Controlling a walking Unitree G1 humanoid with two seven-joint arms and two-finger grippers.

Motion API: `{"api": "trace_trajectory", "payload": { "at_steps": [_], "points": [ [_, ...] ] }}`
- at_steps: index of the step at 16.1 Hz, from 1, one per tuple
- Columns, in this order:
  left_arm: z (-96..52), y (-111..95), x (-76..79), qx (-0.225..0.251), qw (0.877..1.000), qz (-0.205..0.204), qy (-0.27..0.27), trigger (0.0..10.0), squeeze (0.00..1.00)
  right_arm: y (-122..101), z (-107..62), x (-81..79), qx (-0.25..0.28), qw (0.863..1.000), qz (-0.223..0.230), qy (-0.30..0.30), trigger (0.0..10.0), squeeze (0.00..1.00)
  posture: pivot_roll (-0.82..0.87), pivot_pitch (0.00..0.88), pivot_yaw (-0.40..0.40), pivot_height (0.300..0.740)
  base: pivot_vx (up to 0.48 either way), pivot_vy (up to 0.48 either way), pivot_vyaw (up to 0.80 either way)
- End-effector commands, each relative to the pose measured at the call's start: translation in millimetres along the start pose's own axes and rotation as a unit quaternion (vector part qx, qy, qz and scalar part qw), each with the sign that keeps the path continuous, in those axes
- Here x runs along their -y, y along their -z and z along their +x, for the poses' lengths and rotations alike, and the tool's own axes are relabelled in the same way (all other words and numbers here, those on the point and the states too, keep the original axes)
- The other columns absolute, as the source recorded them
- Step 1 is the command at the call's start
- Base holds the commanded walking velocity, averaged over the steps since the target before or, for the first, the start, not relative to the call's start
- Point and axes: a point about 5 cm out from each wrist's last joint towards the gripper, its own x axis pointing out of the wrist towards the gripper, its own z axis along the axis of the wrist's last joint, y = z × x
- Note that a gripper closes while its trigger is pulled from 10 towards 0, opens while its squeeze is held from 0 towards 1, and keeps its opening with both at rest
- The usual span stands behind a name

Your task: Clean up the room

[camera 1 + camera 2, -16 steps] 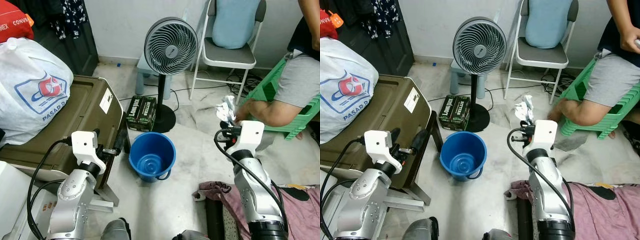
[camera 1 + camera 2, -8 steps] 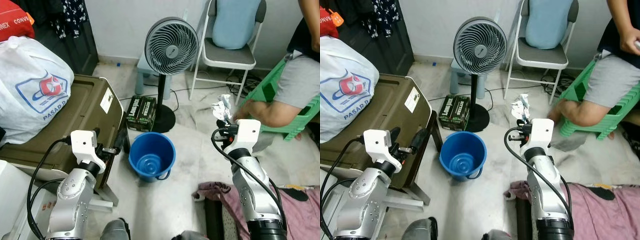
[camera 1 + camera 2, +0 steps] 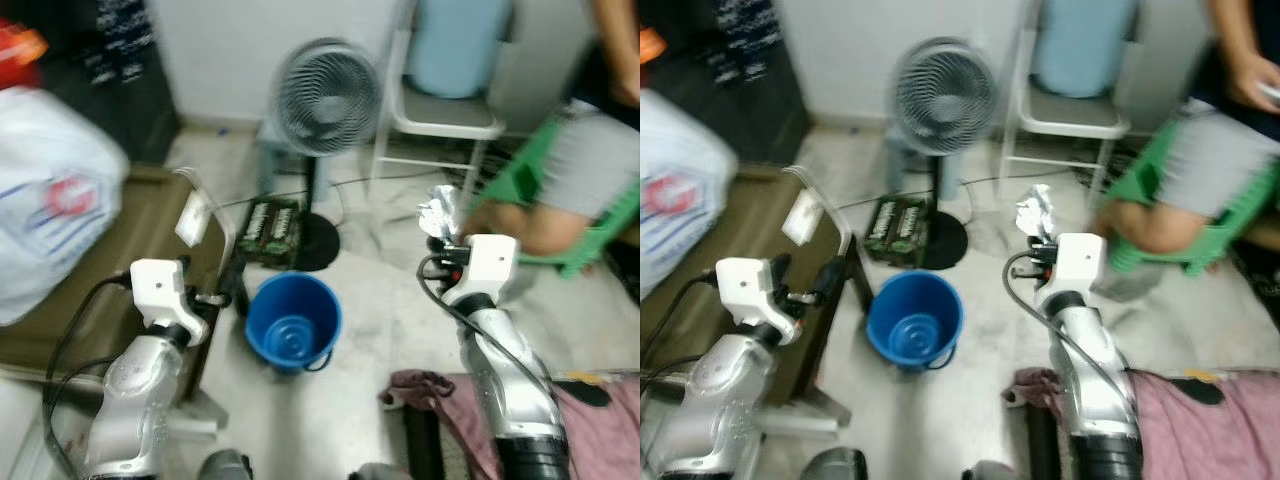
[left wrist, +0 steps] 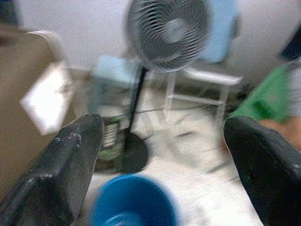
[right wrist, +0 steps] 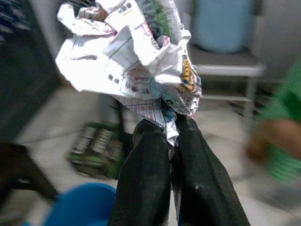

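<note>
The right gripper (image 5: 170, 134), fingers pinched on a crumpled paper wad (image 5: 136, 56), holds it above the floor at 2 o'clock from the blue bucket (image 3: 293, 320), while the left gripper (image 4: 160, 155), fingers spread wide, is raised at 9 o'clock of that bucket, beside the olive case (image 3: 90, 270).

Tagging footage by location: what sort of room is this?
Probably a lived-in room in a home: a pedestal fan, a folding chair and a blue bucket on the tiled floor.
</note>
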Motion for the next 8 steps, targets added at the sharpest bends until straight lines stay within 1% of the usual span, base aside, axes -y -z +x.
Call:
{"api": "trace_trajectory", "payload": {
  "at_steps": [1,8],
  "points": [
    [-3.9,2.1,-7.0,-0.011,1.0,0.004,-0.008,10.0,0.0,-6.6,4.3,-6.4,0.011,1.0,0.002,-0.009,10.0,0.0,-0.01,0.094,-0.069,0.74,0.266,0.0,0.0],
    [-2.6,2.1,-6.7,-0.012,1.0,0.004,-0.007,10.0,0.0,-6.8,5.2,-6.1,0.01,1.0,0.002,-0.008,10.0,0.0,-0.01,0.094,-0.069,0.74,0.27,0.0,0.0]
  ]
}}
